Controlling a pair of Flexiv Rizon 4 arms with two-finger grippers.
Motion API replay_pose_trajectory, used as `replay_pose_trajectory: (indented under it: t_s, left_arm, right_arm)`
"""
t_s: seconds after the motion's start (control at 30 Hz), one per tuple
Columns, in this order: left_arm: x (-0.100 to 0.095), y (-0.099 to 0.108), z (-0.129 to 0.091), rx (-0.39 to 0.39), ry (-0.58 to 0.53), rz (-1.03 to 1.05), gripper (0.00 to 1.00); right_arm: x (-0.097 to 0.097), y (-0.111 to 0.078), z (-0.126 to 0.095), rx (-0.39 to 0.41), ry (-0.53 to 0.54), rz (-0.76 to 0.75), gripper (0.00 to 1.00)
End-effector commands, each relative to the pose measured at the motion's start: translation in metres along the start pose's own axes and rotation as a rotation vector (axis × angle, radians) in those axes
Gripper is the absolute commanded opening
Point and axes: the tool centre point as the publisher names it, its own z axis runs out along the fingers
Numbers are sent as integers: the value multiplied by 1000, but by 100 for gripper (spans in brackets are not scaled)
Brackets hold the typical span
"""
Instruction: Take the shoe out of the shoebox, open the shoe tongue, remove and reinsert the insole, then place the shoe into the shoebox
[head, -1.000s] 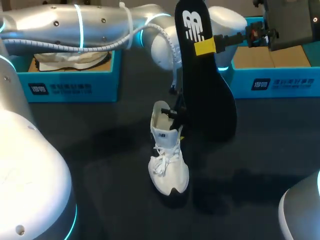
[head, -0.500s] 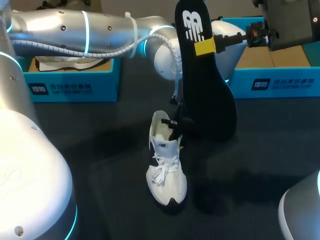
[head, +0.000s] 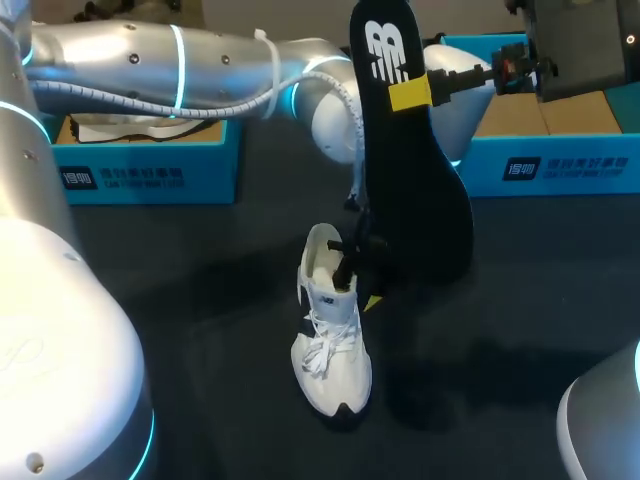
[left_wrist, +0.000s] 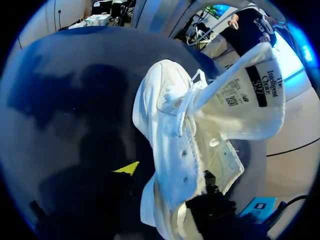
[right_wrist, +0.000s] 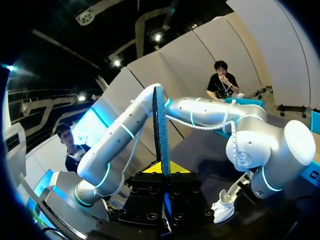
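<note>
Your right gripper (right_wrist: 162, 169) is clamped on the black insole (head: 410, 190), a thin, light foam sheet held upright above the table (head: 200, 300); expect it to be fairly stiff. Your left gripper (head: 358, 283) pinches the collar of the white shoe (head: 330, 350) standing on the table, one finger inside. The mesh upper looks soft and the sole stiffer.

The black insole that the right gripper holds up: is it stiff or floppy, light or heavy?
The insole is probably fairly stiff: pinched by the right gripper at one spot, it stands straight, without drooping. Edge-on it looks thin, so likely light.
</note>
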Motion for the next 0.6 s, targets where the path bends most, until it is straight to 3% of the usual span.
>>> replay_pose_trajectory:
  t_s: [0.03, 0.37, 0.6]
  left_arm:
    - [13, -3, -12, -8, -45, -5, 100]
    - [15, 5, -49, -5, -175, -40, 100]
    - [27, 15, -92, -37, -328, -68, 100]
  right_arm:
    - [-1, 2, 4, 2, -1, 2, 0]
    - [-1, 2, 4, 2, -1, 2, 0]
    - [-1, 2, 4, 2, -1, 2, 0]
